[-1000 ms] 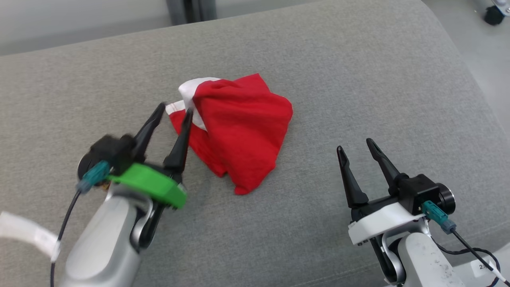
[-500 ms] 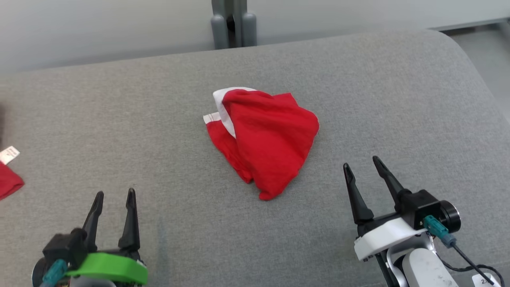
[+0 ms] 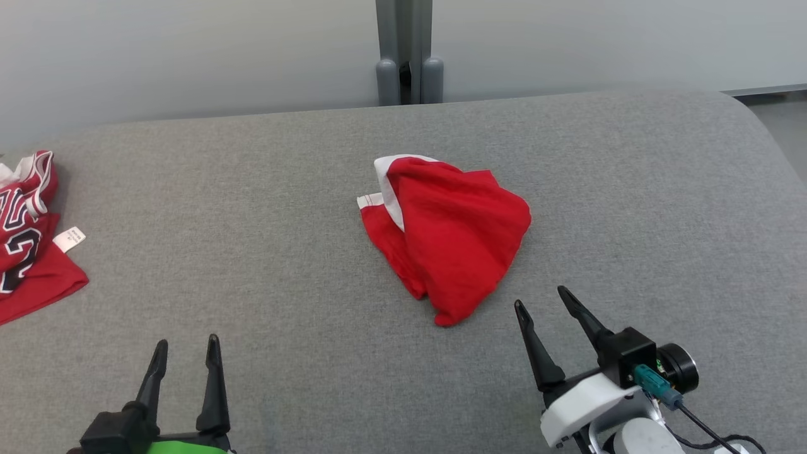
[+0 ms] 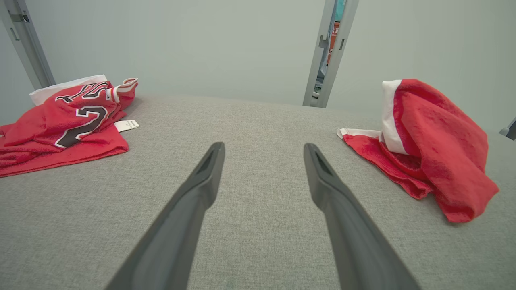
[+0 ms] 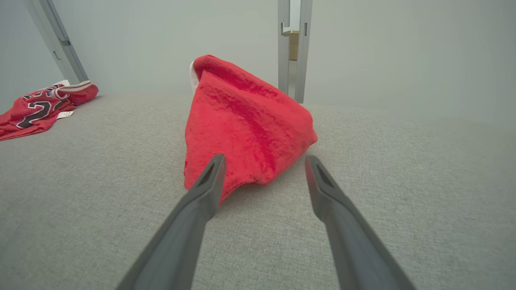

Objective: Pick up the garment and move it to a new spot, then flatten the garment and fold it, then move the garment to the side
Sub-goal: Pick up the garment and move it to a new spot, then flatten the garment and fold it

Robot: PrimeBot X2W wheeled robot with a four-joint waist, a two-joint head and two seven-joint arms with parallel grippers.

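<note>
Well, looks barely started: garment [image 3: 447,243] lies crumpled just ahead of the right gripper [image 3: 539,297], left gripper [image 3: 186,353] well aside, both spread empty, flattening and folding undone.

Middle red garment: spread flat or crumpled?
Crumpled. The red garment rises in a humped heap on the grey cushion, layers overlapping, white trim turned over on top.
</note>
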